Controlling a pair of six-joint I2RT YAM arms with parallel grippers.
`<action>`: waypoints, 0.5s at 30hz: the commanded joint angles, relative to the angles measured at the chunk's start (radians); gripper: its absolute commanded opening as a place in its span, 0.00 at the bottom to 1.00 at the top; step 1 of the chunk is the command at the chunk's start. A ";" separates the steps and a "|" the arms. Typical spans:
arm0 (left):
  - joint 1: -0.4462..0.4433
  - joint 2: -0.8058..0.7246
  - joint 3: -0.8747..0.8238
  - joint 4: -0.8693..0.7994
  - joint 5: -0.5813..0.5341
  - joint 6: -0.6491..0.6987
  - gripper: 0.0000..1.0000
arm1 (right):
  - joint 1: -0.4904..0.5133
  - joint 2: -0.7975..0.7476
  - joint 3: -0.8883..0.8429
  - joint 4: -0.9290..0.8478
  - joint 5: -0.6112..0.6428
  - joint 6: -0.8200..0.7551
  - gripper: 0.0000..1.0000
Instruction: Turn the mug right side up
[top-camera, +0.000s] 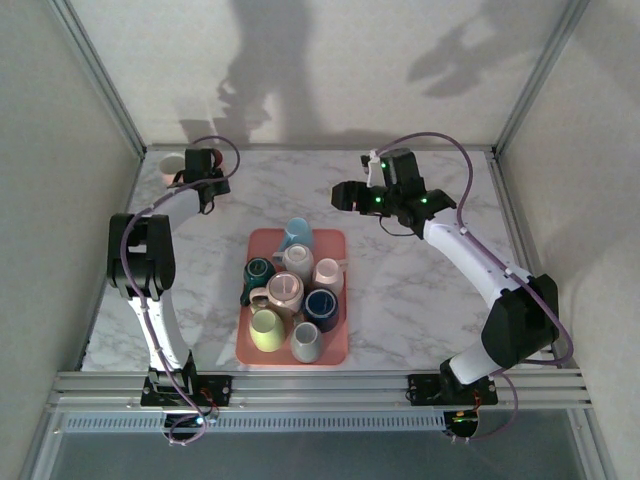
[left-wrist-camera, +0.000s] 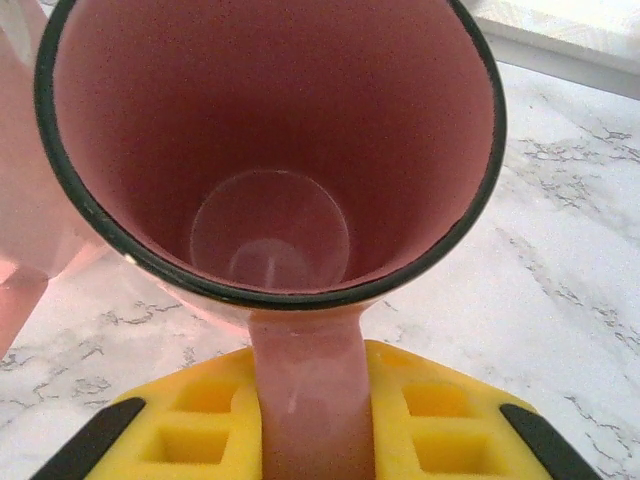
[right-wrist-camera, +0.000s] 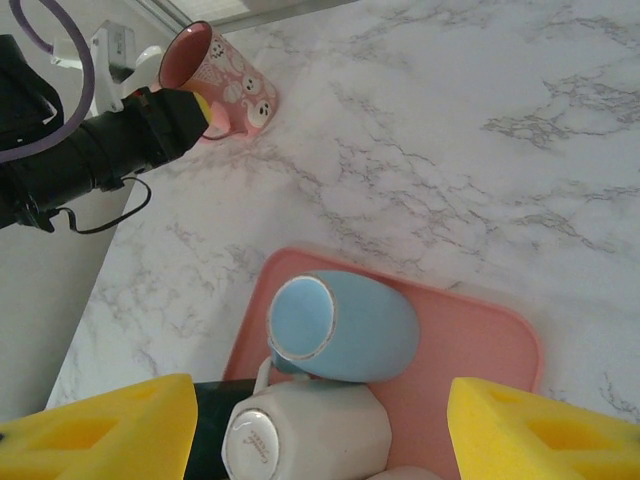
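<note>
The jaws of the left gripper (left-wrist-camera: 305, 425) are closed on the handle (left-wrist-camera: 305, 385) of the pink mug (left-wrist-camera: 270, 150). In the left wrist view the handle goes down at six o'clock from the dark rim, between the two yellow pads, and the open mouth looks straight to the camera.

From above, this mug is in the far left corner of the table (top-camera: 400, 300), at about ten o'clock from the pink tray (top-camera: 340, 345), with its mouth up. Whether the base already rests on the marble, I cannot tell.

The right gripper (right-wrist-camera: 320, 420) is wide open and holds nothing. It hangs over bare marble beyond the far right corner of the tray, to the right of a blue mug (right-wrist-camera: 345, 325) lying on its side.

My judgement is that the turn is almost complete, and the release is the risk:
- The handle is narrow and smooth, so the mug can swing between the pads.
- If the jaws open while the base is tilted or in the air, the mug may tip over or roll.
- The corner is tight, so a wide retreat may knock it.
</note>
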 joint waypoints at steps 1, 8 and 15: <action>0.006 -0.031 0.004 0.122 -0.029 0.016 0.24 | -0.008 -0.007 0.028 -0.002 -0.020 0.003 0.69; 0.006 -0.105 -0.103 0.139 -0.013 -0.005 0.49 | -0.008 -0.024 0.063 -0.147 0.067 0.001 0.70; 0.007 -0.232 -0.204 0.113 0.012 -0.021 0.53 | 0.031 0.029 0.122 -0.322 0.158 0.050 0.65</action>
